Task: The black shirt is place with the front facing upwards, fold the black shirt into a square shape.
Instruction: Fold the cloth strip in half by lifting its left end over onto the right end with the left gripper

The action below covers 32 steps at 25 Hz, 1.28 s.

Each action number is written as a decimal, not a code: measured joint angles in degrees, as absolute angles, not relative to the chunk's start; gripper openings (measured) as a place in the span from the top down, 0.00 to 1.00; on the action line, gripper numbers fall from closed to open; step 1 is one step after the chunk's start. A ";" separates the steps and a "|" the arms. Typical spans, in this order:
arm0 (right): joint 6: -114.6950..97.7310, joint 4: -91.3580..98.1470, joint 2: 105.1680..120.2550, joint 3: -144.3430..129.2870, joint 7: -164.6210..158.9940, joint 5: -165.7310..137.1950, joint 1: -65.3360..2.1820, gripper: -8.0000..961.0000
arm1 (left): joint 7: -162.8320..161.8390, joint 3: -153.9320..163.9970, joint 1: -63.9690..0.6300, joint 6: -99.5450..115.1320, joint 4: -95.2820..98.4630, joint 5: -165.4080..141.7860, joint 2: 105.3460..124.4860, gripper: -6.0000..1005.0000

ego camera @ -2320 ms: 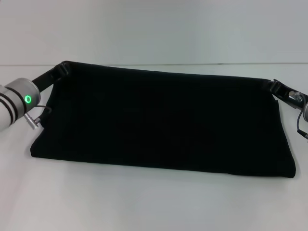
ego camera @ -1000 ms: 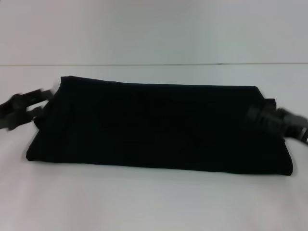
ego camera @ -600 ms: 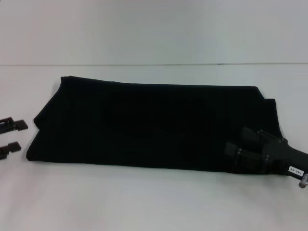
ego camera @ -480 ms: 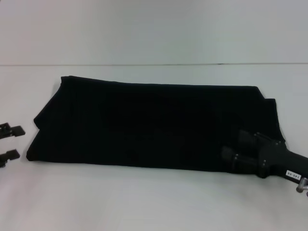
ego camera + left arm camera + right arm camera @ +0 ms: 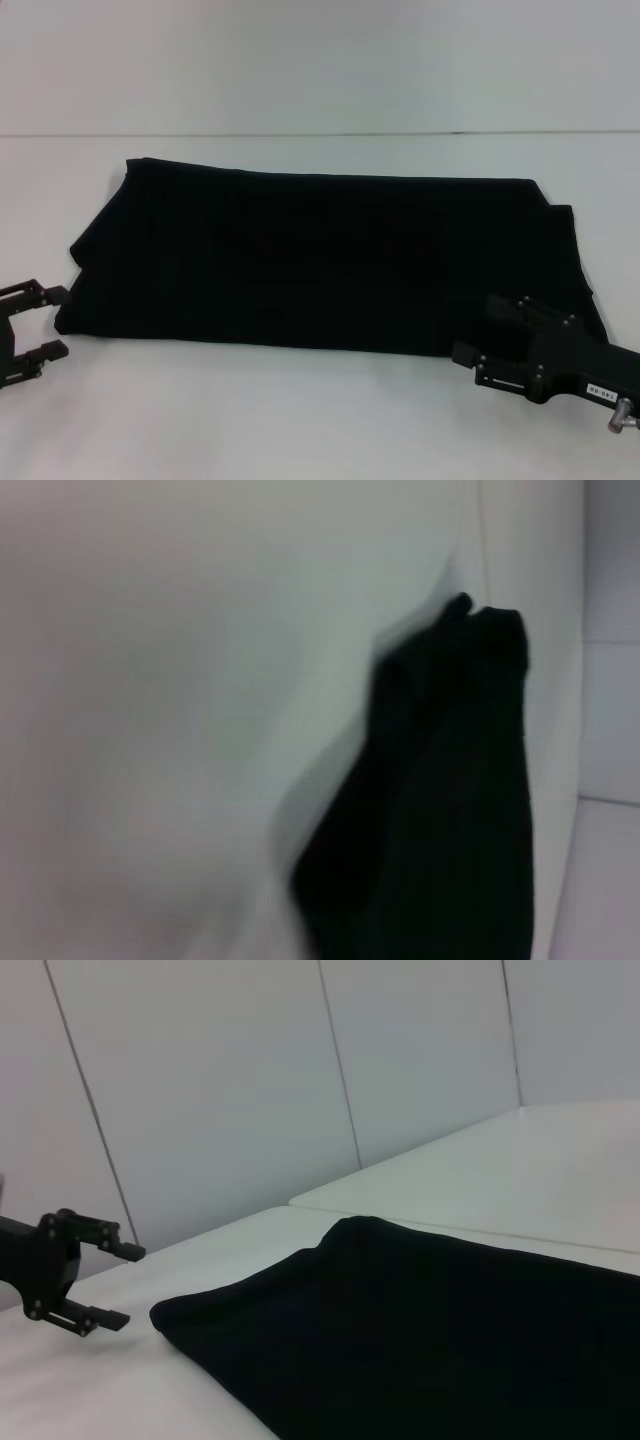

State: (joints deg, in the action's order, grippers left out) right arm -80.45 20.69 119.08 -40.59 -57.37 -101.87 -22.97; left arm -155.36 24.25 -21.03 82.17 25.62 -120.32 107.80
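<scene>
The black shirt [image 5: 320, 260] lies on the white table as a long band folded lengthwise, plain black side up, with no print showing. My left gripper [image 5: 58, 320] hovers open just off the shirt's left end, near its front corner, holding nothing. My right gripper [image 5: 475, 328] stands open at the shirt's front right corner, its fingers over the cloth's near edge, nothing between them. The right wrist view shows the shirt [image 5: 450, 1340] and, farther off, the left gripper [image 5: 125, 1285]. One end of the shirt [image 5: 440, 810] fills part of the left wrist view.
The white table [image 5: 300, 420] stretches bare in front of the shirt and to both sides. Its far edge meets a pale panelled wall [image 5: 300, 60] behind the shirt.
Both grippers let go of the shirt's far corners and drew back toward the near side. The lifted cloth dropped flat as a folded band. Over the last half second both grippers came nearer.
</scene>
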 joint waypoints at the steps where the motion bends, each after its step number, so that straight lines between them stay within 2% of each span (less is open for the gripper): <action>1: -80.46 20.69 119.13 -40.60 -57.18 -101.87 -22.92 0.03 | -155.59 24.25 -21.06 81.39 25.16 -120.32 107.97 0.28; 9: -80.51 20.95 119.16 -40.41 -57.08 -101.87 -22.85 0.03 | -155.95 23.99 -21.20 76.09 23.34 -119.79 109.07 0.28; 32: -80.91 21.10 119.25 -40.07 -57.74 -101.42 -23.21 0.03 | -155.07 23.94 -24.41 69.80 22.07 -120.09 109.75 0.29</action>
